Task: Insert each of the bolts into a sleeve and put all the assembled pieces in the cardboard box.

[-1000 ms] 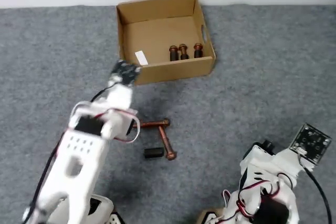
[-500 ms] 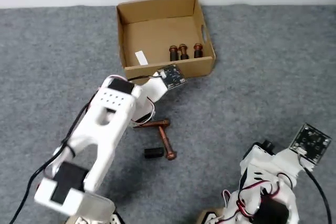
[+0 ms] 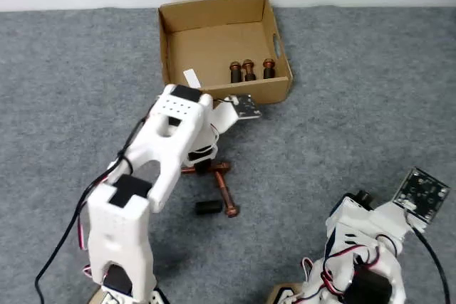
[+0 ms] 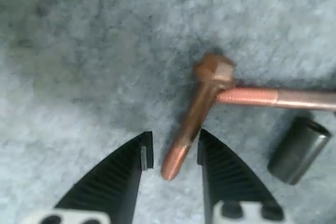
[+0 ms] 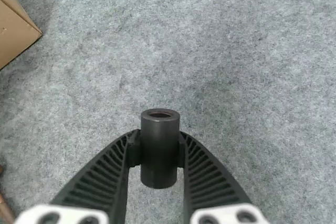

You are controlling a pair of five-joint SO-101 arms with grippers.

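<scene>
I find the left gripper low over the grey felt-covered counter, its jaws set narrowly apart. Its ribbed black fingers stand on either side of the threaded tip of a copper-coloured hex-head bolt. I cannot tell whether either finger touches the shank.

A second copper-coloured bolt lies flat with its threaded end against the first bolt's head. In the high view the two bolts form an angle, with the second one running away from the box. A short dark loose sleeve lies on its side just beside the second bolt's head.

The right gripper is closed on a black cylindrical sleeve. The sleeve is held upright with its open bore facing up, above bare counter. A corner of the box shows at the edge of that view.

The open brown cardboard box sits at the far side of the counter. It holds three assembled pieces standing in a row near the wall that has the hand slot. A small white label lies on the box floor. Its print is too small for me to read.
</scene>
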